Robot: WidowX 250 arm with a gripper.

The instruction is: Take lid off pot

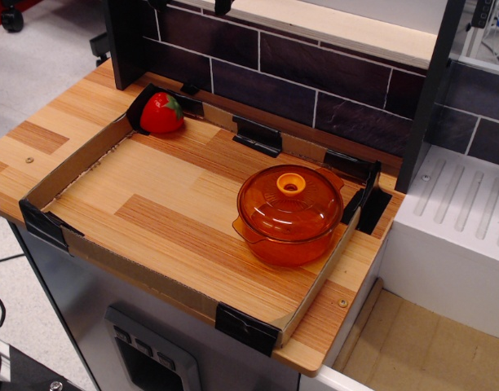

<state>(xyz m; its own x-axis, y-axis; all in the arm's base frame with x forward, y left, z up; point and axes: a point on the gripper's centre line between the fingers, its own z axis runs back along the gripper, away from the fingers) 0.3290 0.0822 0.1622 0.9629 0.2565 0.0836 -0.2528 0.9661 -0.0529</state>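
The orange translucent pot (287, 242) stands on the wooden counter at the right, inside the low cardboard border. The lid (290, 202) sits on top of it, closed, with its lighter orange ring knob (290, 184) at the centre. One small tab handle shows at the pot's left side. Only the gripper's dark fingertips are in view, at the top edge.
A red strawberry (161, 113) lies in the far left corner of the cardboard border (70, 167). A dark tiled back wall (315, 81) runs behind. A white sink unit (461, 236) stands to the right. The counter's front edge drops off.
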